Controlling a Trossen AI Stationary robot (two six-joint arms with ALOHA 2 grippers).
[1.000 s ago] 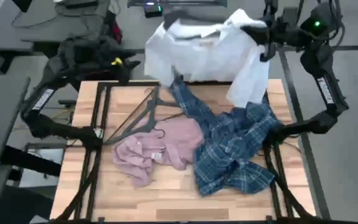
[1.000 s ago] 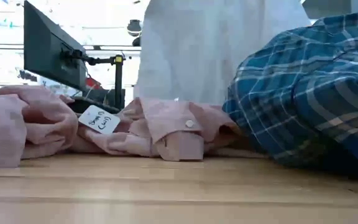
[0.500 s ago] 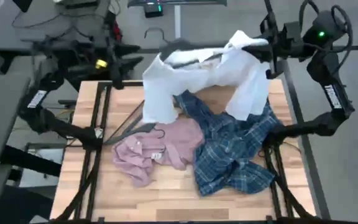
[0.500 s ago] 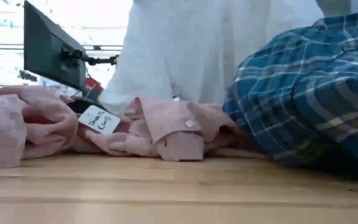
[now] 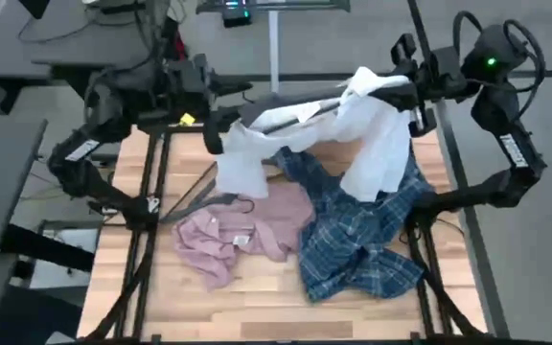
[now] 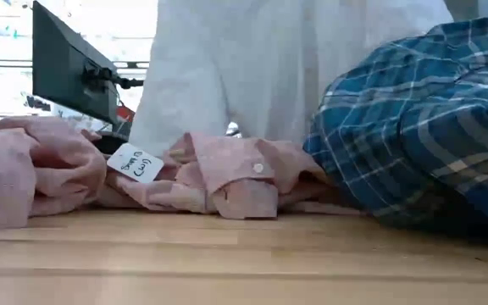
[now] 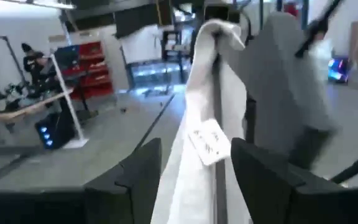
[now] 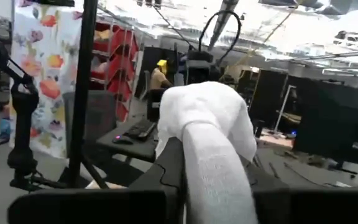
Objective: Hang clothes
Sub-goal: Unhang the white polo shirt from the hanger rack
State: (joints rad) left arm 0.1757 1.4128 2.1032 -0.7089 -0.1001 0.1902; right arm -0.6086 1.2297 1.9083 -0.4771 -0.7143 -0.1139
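White shirt point(image 5: 372, 125): it is lifted above the far edge of the table point(image 5: 257, 307), stretched between the two arms. One end is at the right gripper, the other end hangs down near the left gripper and nearly reaches the pink shirt.

Right gripper point(image 5: 405, 91): its fingers are closed on a bunch of the white cloth. In the right wrist view the cloth point(image 8: 210, 124) bulges up over the fingers. I judge that it holds the shirt high so that the cloth falls free and does not drag the other shirts.

Left gripper point(image 5: 214, 101): its fingers point(image 7: 135, 180) stand apart, with the white cloth and its small label point(image 7: 207, 140) in the gap between them. I cannot tell if they press the cloth or only stand around it. I judge that it is there to take or to steady the second end.

Long axis of the white shirt: it runs across the table from one arm to the other, almost level, a little higher at the right side. Two parts hang down from this line, one near each gripper.

Plaid shirt point(image 5: 362, 230): it lies crumpled on the right half of the table, under the hanging white cloth. No clear direction.

Pink shirt point(image 5: 238, 230): it lies crumpled left of the plaid shirt and touches it. In the low view a cuff with a button point(image 6: 244, 182) faces the camera.

Hangers point(image 5: 199, 196): one dark hanger is in the white shirt; the rest lie flat on the table, just beside the pink shirt, and I judge they are not yet used.
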